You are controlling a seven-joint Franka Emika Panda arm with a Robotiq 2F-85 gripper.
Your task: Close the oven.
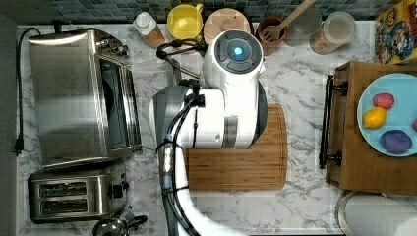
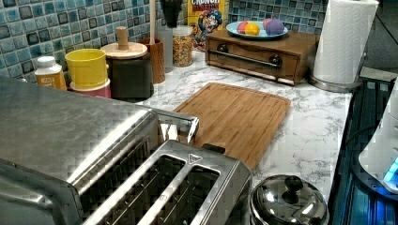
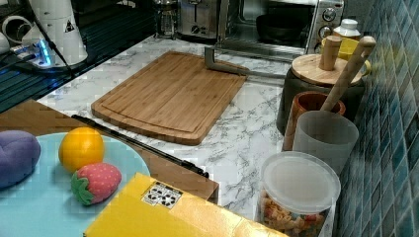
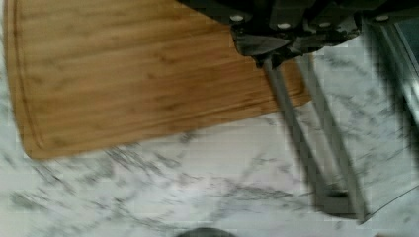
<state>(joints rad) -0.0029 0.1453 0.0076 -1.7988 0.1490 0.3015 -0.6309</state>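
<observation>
While the oven (image 1: 74, 96) stood at the top view's left, its glass door (image 3: 247, 69) lay open over the bench (image 3: 237, 128). The claw (image 4: 276, 54) was nearly shut.

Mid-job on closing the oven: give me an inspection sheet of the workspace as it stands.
Surface: white marble counter, bamboo cutting board at centre.
Job's things: boxy stainless-steel toaster oven, door down, open; steel bar handle out over the counter.
Clutter: two-slot steel toaster, yellow mug, blue plate of toy fruit.
Grippers: pincer high above the handle, wrist view.
Cables: black power cord along the oven, top view's left; arm's cable bundle.
Surroundings: blue mosaic tile wall, paper towel roll.
</observation>
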